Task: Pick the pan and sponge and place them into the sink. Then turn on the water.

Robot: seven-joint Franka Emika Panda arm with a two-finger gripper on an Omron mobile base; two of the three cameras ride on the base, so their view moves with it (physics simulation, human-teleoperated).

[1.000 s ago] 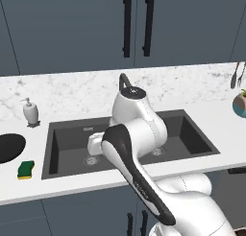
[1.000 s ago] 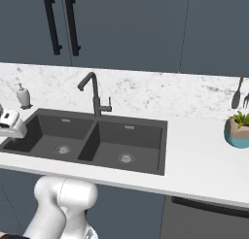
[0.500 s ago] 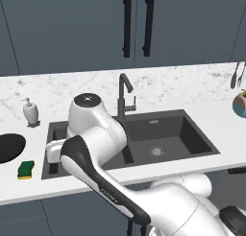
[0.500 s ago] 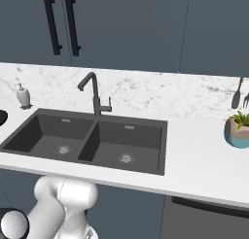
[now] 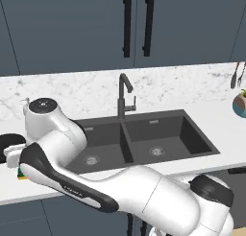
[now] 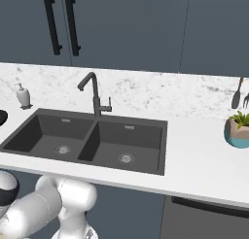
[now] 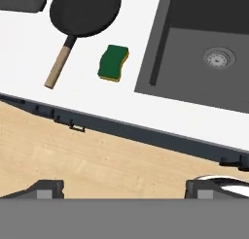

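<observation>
The arm (image 5: 72, 177) is bent far over to the left, low along the near edge of the counter (image 6: 194, 160). Its gripper (image 7: 124, 187) hangs out past that edge, over the wooden floor (image 7: 97, 160), with the two fingertips (image 7: 46, 188) standing wide apart and nothing between them.

From the hand view the pan (image 7: 87, 12) sits flat on the counter left of the sink (image 7: 194, 53), its wooden handle (image 7: 59, 67) pointing toward the near edge. The sponge (image 7: 113, 63) lies green side up just beside the handle, between pan and sink, touching neither. Both are well apart from the gripper.

In the left base view a sliver of the pan (image 5: 9, 143) shows at the far left, and a small corner of the sponge (image 5: 21, 173) peeks out by the arm's dark elbow.

The sink (image 6: 87, 141) has both basins bare, a metal drain (image 6: 126, 158) in each. The faucet (image 6: 95, 94) stands behind the divider, spout hooked straight forward over it; I see no stream from it. A white soap dispenser (image 6: 23, 95) stands at the far left by the wall. At the right end, a potted plant (image 6: 237, 131) sits on the counter, with utensils (image 6: 240, 94) hanging on the wall behind it. Dark cabinets (image 6: 121, 24) with black handles (image 6: 61, 24) run above.
</observation>
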